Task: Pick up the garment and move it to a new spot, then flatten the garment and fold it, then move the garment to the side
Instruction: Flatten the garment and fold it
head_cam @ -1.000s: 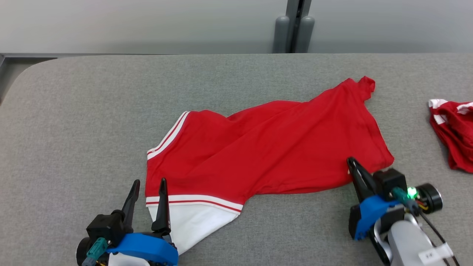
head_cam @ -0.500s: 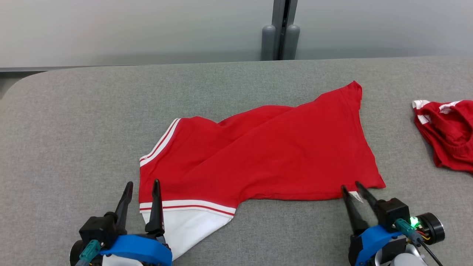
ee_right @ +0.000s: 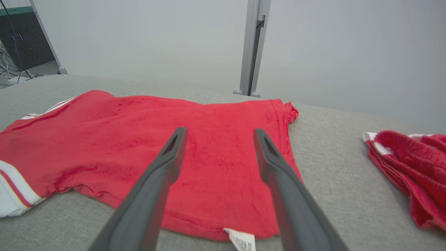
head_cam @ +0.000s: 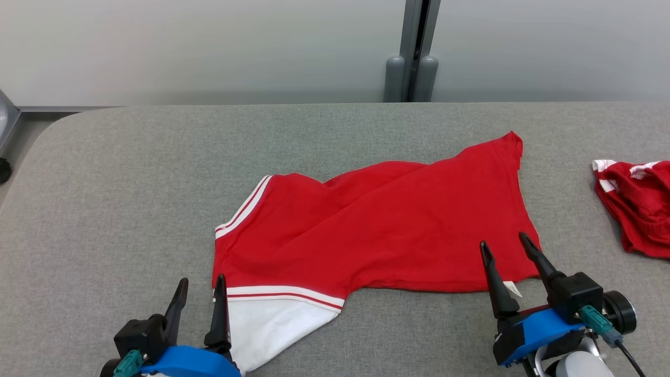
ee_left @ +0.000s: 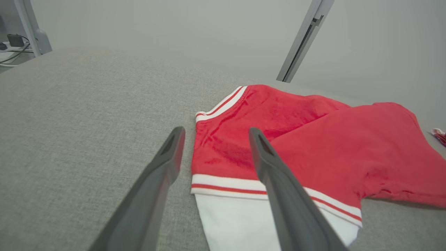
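Right gripper (head_cam: 501, 240) fingers wider apart over garment (head_cam: 387, 225), left gripper (head_cam: 201, 279) fingers apart, side garment (head_cam: 641, 209) cropped.

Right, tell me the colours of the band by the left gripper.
White with one thin red stripe; the band shows best in the left wrist view.

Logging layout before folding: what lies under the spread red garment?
The red garment lies on the grey table; a white tag pokes out from under its near edge. Anything else beneath is covered.
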`<state>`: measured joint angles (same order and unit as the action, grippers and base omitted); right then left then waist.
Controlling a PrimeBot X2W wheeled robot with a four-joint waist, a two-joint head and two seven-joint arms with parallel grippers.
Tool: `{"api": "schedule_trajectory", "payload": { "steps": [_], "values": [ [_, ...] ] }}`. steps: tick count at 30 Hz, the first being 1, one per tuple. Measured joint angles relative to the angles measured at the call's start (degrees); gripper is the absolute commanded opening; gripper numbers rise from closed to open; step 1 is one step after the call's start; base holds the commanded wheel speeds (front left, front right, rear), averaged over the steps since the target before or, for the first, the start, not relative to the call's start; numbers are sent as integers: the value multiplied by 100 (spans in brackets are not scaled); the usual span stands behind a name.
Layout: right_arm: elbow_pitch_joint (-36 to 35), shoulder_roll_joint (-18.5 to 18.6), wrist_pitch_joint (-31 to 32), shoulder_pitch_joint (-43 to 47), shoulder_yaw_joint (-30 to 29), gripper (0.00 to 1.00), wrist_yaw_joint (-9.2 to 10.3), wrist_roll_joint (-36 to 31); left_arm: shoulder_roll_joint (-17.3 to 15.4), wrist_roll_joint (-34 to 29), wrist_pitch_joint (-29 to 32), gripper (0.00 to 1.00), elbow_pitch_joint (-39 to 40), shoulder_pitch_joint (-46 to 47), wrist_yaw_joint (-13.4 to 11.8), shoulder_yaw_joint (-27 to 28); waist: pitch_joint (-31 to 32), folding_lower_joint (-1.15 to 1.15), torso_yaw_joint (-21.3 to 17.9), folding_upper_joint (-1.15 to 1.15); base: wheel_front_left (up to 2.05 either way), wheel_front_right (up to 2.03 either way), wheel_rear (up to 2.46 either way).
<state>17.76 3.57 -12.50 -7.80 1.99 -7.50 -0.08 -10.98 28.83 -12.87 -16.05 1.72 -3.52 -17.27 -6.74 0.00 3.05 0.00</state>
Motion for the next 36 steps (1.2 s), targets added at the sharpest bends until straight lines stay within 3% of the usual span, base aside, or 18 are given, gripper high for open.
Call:
{"api": "schedule_trajectory", "payload": {
  "steps": [11, 36],
  "values": [
    [-265, -54, -44, 125, -83, 100, 1, 320, 53, 60, -37, 100, -258, -49, 49, -51, 212, 0, 18, 0, 0, 0, 0],
    [108, -63, -127, 216, -29, 100, 1, 738, 110, 43, -168, 100, -293, -48, 49, -97, 511, 0, -1, 0, 0, 0, 0]
  ]
}}
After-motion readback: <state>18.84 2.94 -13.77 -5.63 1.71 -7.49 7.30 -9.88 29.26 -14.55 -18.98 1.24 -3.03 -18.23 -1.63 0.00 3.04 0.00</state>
